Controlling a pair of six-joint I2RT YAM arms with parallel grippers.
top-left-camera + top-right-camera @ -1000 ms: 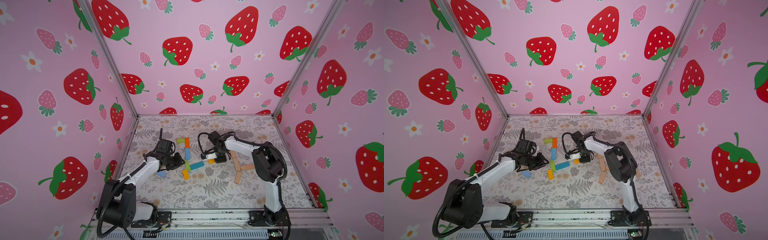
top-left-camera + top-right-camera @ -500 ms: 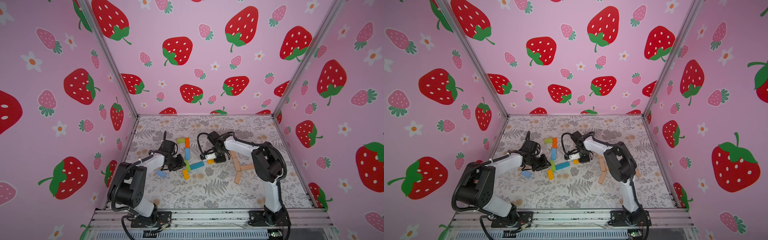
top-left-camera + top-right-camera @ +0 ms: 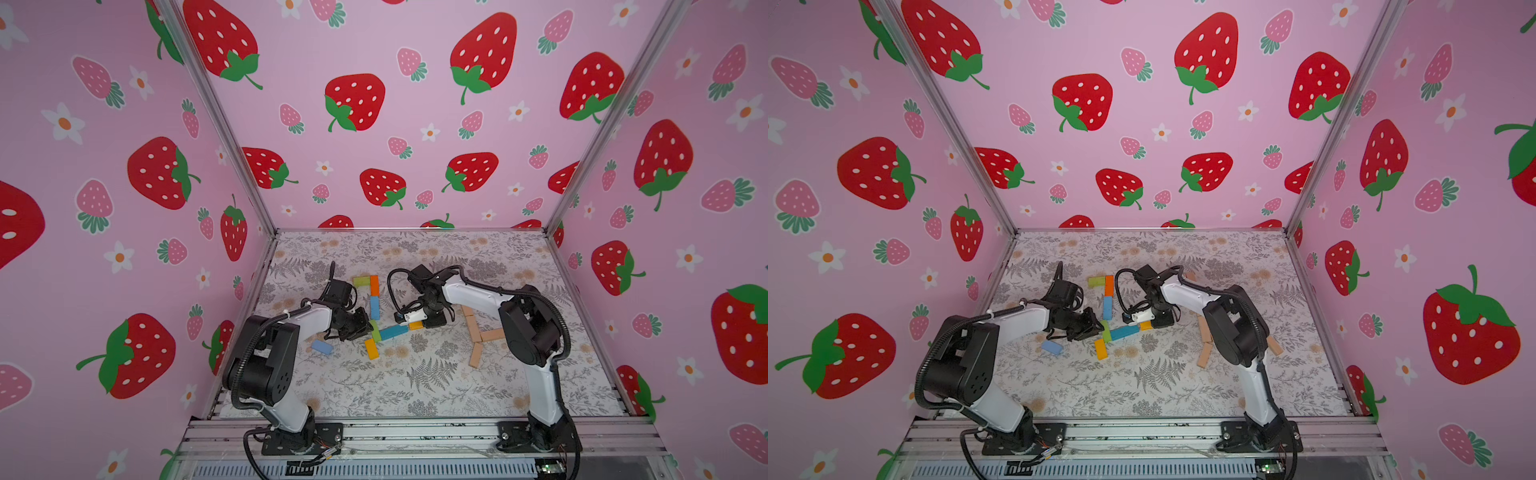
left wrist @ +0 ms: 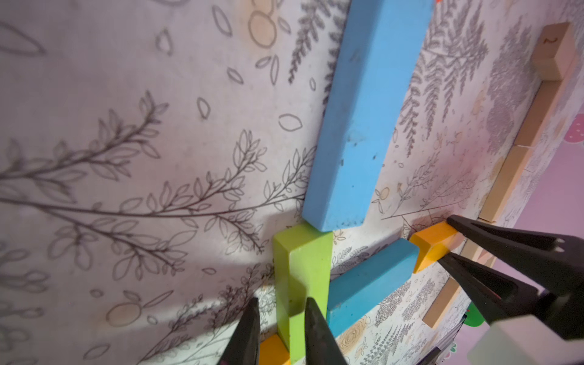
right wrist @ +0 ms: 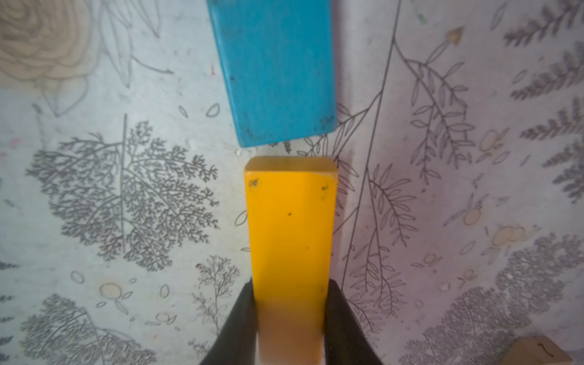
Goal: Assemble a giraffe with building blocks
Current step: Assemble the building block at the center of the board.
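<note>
On the flowered table (image 3: 415,386), the left arm (image 3: 309,318) has folded inward since a second ago, setting the left claw (image 4: 280,301) narrow over the end of the green block (image 4: 303,252); whether it pinches, I cannot tell. The right claw (image 5: 289,286) grips the yellow block (image 5: 290,227) as before, just short of the blue block (image 5: 278,69).

Robot lab booth, strawberry-print walls (image 3: 374,124)

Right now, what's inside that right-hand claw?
A yellow block, clamped in the right gripper between its two fingers. Its free end points at a blue block, a small gap between them. The block's back end, deeper between the fingers, is hidden.
</note>
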